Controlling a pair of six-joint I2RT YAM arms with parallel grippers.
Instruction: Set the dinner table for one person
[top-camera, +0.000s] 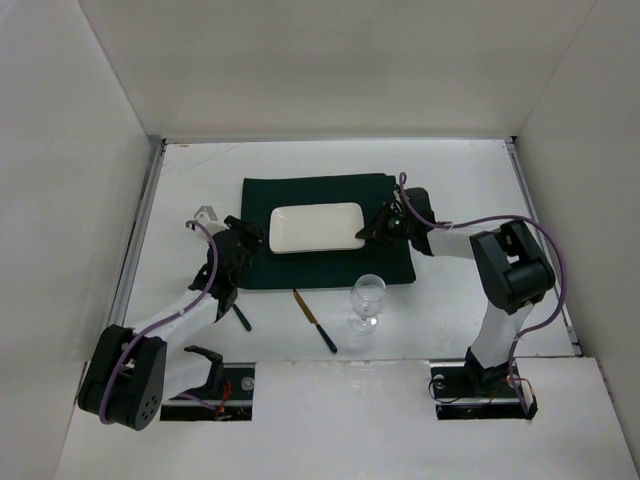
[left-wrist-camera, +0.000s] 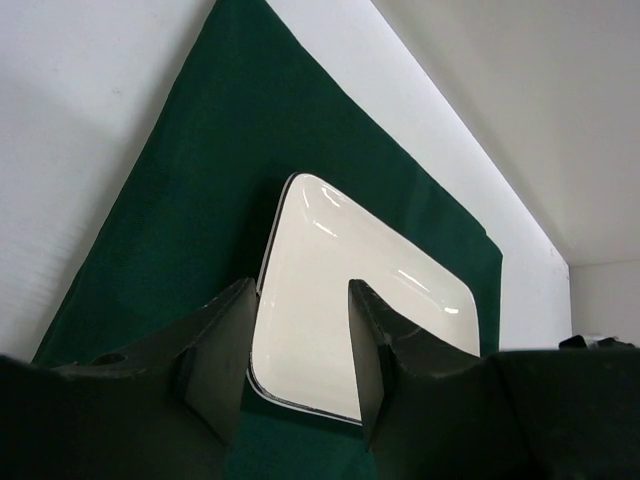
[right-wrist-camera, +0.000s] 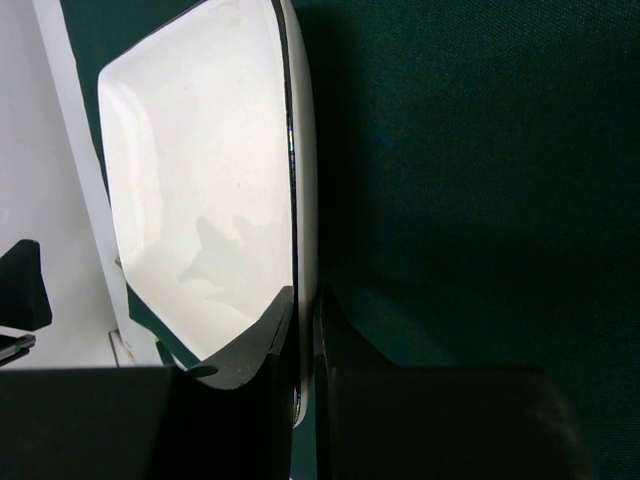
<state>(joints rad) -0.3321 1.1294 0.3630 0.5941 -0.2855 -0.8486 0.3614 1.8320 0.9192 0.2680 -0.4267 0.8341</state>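
The white dinner table (top-camera: 460, 180) carries a dark green mat (top-camera: 300, 265), and a white rectangular plate (top-camera: 317, 228) lies on the mat. My right gripper (top-camera: 372, 230) is shut on the plate's right rim. In the right wrist view the rim (right-wrist-camera: 300, 200) runs straight into the pinched jaws of that gripper (right-wrist-camera: 303, 310). My left gripper (top-camera: 245, 245) stands open at the plate's left end. In the left wrist view the left gripper (left-wrist-camera: 300, 300) holds nothing, and the plate (left-wrist-camera: 330, 260) shows through the gap between its two fingers.
An upright wine glass (top-camera: 367, 300) stands just off the mat's near right corner. A knife (top-camera: 314, 320) lies left of it. A small metal bracket on my left gripper shows left of the mat. A dark-handled piece (top-camera: 241, 318) lies under the left arm. Metal rails (top-camera: 140, 230) edge the table.
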